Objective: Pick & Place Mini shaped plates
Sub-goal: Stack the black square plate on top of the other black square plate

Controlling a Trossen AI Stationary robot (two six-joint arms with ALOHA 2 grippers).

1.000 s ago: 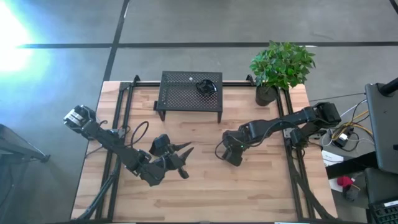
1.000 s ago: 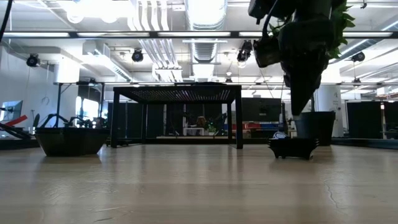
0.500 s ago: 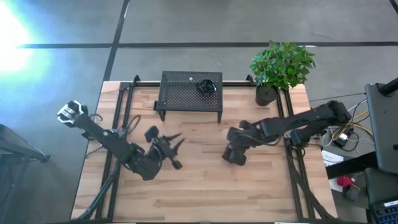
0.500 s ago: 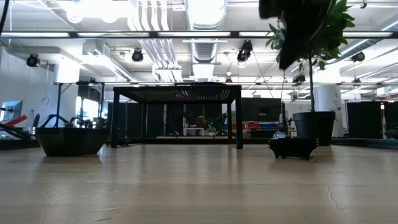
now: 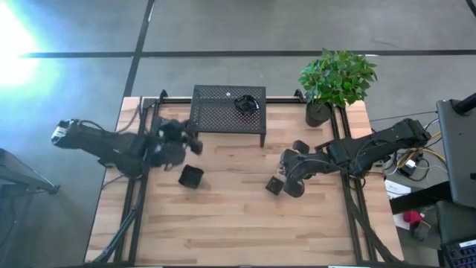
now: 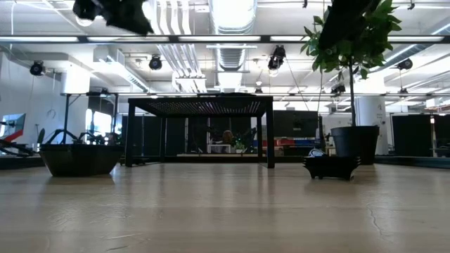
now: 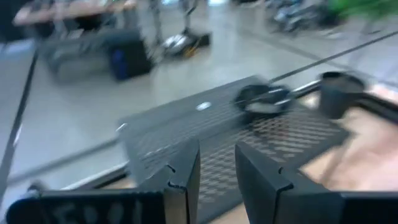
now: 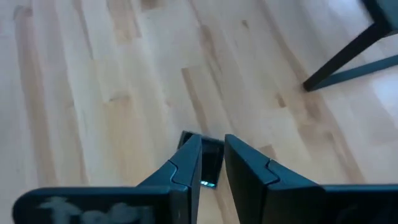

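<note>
Looks like we're between picks here. One small glossy black plate (image 5: 247, 103) already sits on top of the black perforated metal stand (image 5: 227, 109) at the back of the wooden counter (image 5: 238, 216), toward the stand's right end. Two more mini plates lie on the counter itself: a squarish black one (image 5: 191, 176) left of centre, and another small dark square one (image 5: 274, 185) right of centre.

The left gripper (image 5: 195, 141) is up in the air near the stand's left end, well above the squarish plate. In its wrist view the jaws are a little apart with nothing between them, pointing at the stand.

The right gripper (image 8: 211, 163) hangs just beside the right-hand plate, and its jaws are also narrowly spread and empty; that plate shows through the gap in its wrist view.

My guess at the step: both arms are empty, and they're drawing away from the plates. The right arm seems best placed for a later pick; it would need to drop straight down, straddle one edge of that tiny dish and pinch gently, since glossy little plates probably slip easily.

There's a green potted plant (image 5: 335, 80) in the back right corner, out of the way.
</note>
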